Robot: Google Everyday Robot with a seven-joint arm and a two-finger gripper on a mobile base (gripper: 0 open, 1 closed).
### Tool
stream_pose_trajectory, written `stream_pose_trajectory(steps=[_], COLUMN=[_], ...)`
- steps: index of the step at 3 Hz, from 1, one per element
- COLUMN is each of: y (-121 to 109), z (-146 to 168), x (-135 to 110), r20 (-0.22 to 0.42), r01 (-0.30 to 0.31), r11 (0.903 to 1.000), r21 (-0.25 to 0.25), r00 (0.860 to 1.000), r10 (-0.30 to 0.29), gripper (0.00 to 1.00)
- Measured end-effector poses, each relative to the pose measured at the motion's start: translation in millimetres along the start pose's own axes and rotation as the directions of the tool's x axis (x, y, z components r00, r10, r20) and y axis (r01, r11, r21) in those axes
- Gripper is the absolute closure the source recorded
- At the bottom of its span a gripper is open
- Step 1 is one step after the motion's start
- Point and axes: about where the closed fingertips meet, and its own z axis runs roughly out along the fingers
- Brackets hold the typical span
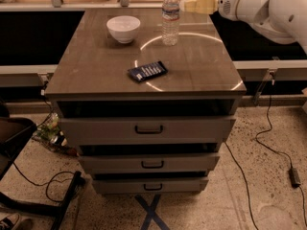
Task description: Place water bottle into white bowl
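Note:
The water bottle (pixel 170 16) stands upright at the back of the cabinet top; it is clear and ribbed, with a white cap. The white bowl (pixel 123 28) sits to its left on the same top, upright and empty. My gripper (pixel 189 5) reaches in from the upper right on a white arm; its cream-coloured fingers (pixel 197 5) point left and end just to the right of the bottle's upper part. I cannot see it touching the bottle.
A dark blue packet (pixel 147 71) lies near the middle of the grey cabinet top (pixel 96 71). The cabinet has three drawers (pixel 148 128). Cables run over the floor at the right (pixel 268 143) and the left. A shelf edge runs behind the cabinet.

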Motion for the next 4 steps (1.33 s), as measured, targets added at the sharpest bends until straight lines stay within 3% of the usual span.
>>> stream_pose_trajectory(steps=[2,4], y=[-2,7], z=[57,95], x=[12,31], r20=[0.009,0.030], r01=[-0.040,-0.092], r11=[0.9957,0.9878], r21=[-0.083,-0.126], r00=[0.999,0.995], r10=[0.041,0.096], gripper=[0.00,0.00])
